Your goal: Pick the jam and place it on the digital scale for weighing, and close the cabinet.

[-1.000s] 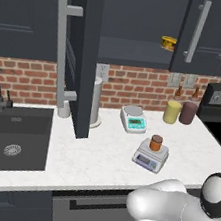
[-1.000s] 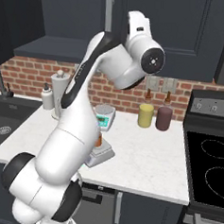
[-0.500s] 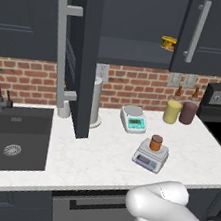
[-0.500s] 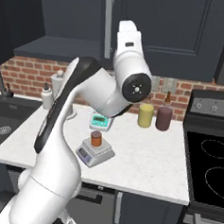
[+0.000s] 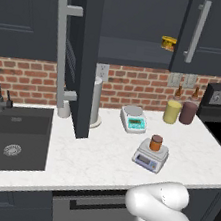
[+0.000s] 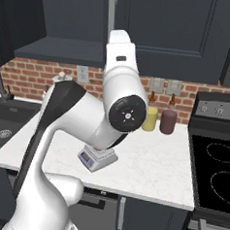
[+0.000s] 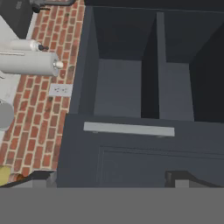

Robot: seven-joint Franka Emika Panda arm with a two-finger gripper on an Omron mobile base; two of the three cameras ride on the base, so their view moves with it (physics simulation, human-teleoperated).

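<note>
Facing cabinet [image 7: 131, 162], gripper [image 7: 109, 177] wide apart, empty.

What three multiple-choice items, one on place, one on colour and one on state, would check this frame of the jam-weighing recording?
1. Where is the small orange-brown jam jar?
A. in the sink
B. on the low light-grey digital scale
C. on the stove

2. What colour are the doors of the upper kitchen cabinet?
A. white
B. red
C. dark charcoal-blue

3. How does that cabinet stand?
A. left door swung open
B. both doors shut
C. doors removed

Answers:
1 B, the jar sits on the scale's silver platform on the counter.
2 C, both flat panelled doors are dark charcoal-blue.
3 A, the left door juts out edge-on over the counter, shelf exposed.
</note>
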